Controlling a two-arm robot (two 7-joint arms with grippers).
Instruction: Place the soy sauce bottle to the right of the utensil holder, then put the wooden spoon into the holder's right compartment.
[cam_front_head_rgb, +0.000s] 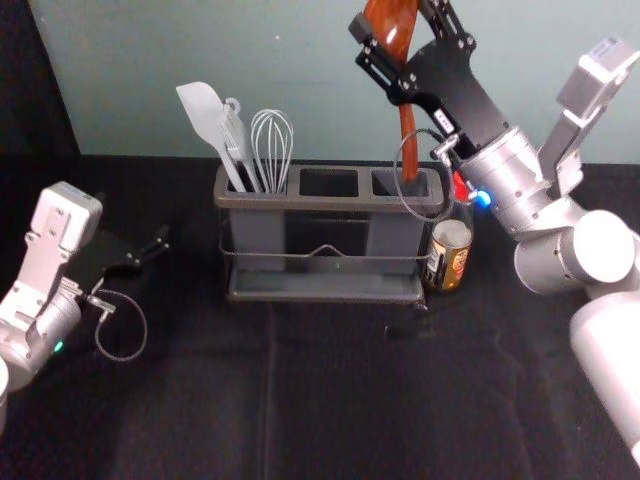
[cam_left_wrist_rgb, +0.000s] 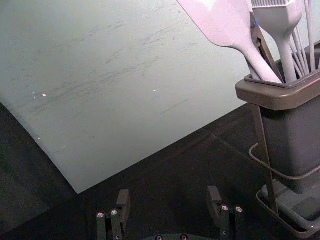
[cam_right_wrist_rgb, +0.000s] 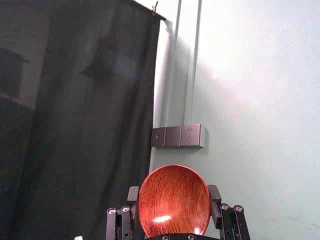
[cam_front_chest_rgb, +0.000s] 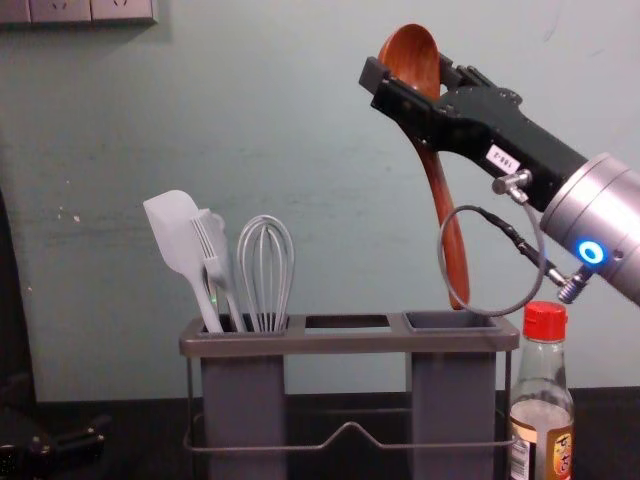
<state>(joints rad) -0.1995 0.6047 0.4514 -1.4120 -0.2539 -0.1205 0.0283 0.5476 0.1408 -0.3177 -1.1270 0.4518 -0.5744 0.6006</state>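
My right gripper (cam_front_head_rgb: 396, 28) is shut on the bowl of the wooden spoon (cam_front_head_rgb: 407, 135), above the utensil holder (cam_front_head_rgb: 330, 199). In the right wrist view my right gripper (cam_right_wrist_rgb: 174, 195) has its fingers against both sides of the spoon's bowl (cam_right_wrist_rgb: 174, 202). The spoon's handle (cam_front_chest_rgb: 450, 240) slants down, its tip just over the right compartment (cam_front_chest_rgb: 455, 380). Beside the holder's right end stands the soy sauce bottle (cam_front_chest_rgb: 542, 420), upright with a red cap. My left gripper (cam_front_head_rgb: 150, 255) is parked at the left, open and holding nothing; in its wrist view the left gripper's (cam_left_wrist_rgb: 169, 202) fingers stand apart.
A grey spatula (cam_front_chest_rgb: 178, 240), a brush (cam_front_chest_rgb: 216, 250) and a whisk (cam_front_chest_rgb: 266, 265) stand in the holder's left compartment. The middle compartment (cam_front_head_rgb: 329, 182) holds nothing visible. Behind the black-covered table (cam_front_head_rgb: 330, 400) rises a pale wall (cam_front_head_rgb: 250, 60).
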